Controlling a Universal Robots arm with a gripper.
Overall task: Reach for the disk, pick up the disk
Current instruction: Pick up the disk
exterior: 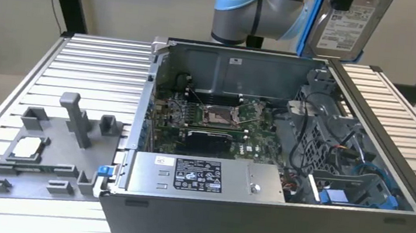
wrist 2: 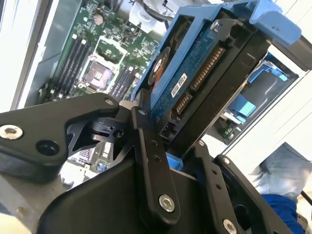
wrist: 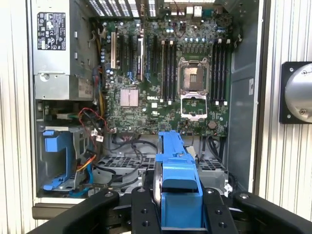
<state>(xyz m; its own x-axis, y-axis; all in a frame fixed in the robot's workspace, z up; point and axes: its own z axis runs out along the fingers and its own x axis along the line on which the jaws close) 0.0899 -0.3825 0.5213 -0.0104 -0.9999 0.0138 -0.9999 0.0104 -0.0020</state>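
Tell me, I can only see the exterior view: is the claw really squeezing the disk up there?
Observer: Yes. In the second wrist view the claw has a black finger pressed on each side of the disk.
Operator: What's on the side I can't see?
Observer: A blue circuit board with its connector pins showing.
Operator: Where's it pointing?
Observer: The first wrist view looks past the disk into the open computer case, onto the motherboard.
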